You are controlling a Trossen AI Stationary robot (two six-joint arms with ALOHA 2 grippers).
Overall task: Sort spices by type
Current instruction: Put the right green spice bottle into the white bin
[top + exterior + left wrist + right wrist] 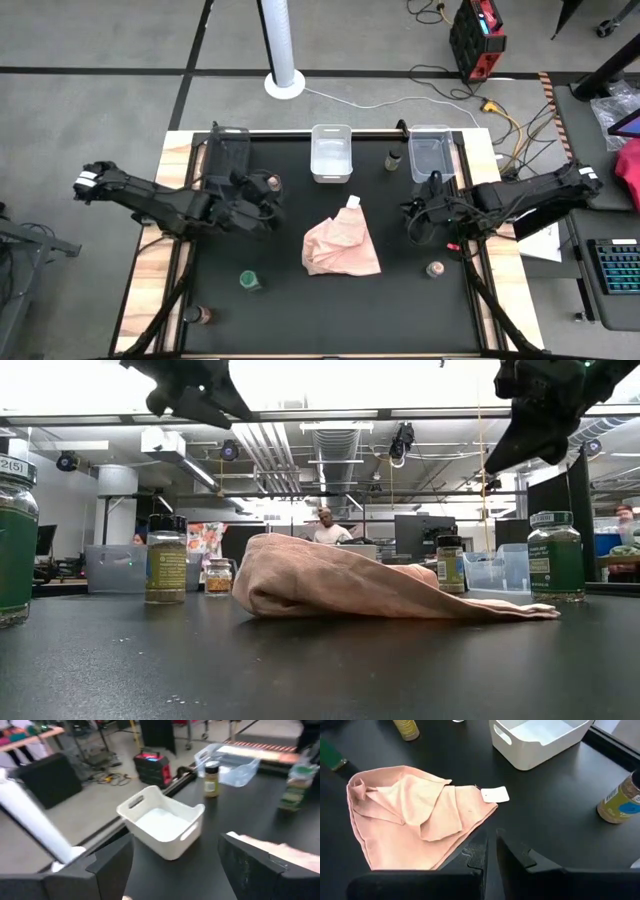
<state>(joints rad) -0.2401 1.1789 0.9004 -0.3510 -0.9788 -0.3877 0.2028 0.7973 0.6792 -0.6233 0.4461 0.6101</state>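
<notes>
**A:** From above, where are the spice jars against each pincer?

**B:** The left pincer (262,205) hangs over the tabletop (300,310), with a tan-lidded jar (272,182) just beyond its tip, toward the left bin (228,148). A green-lidded jar (249,281) lies nearer the front edge, well apart from it, and one more jar (204,315) stands at the front corner. The right pincer (420,215) has a dark-lidded jar (394,159) beyond it, between the middle bin (332,153) and the right bin (429,152), and a tan-lidded jar (435,270) behind it, toward the front.

**B:** The level view shows both arms held high, above the pink cloth (370,588). The jars look like glass with screw lids, the green-labelled one (556,556) for instance: rigid, probably smooth and slippery, likely to tip.

**A:** And the left wrist?

**B:** Its fingers (112,865) are spread wide, holding nothing. A yellow-labelled jar (211,779) stands far ahead, past the white bin.

**A:** The right wrist?

**B:** Fingers (479,851) pressed nearly together, empty, above the cloth's edge. I'd grip any jar across the body, low under the lid, squarely.
</notes>
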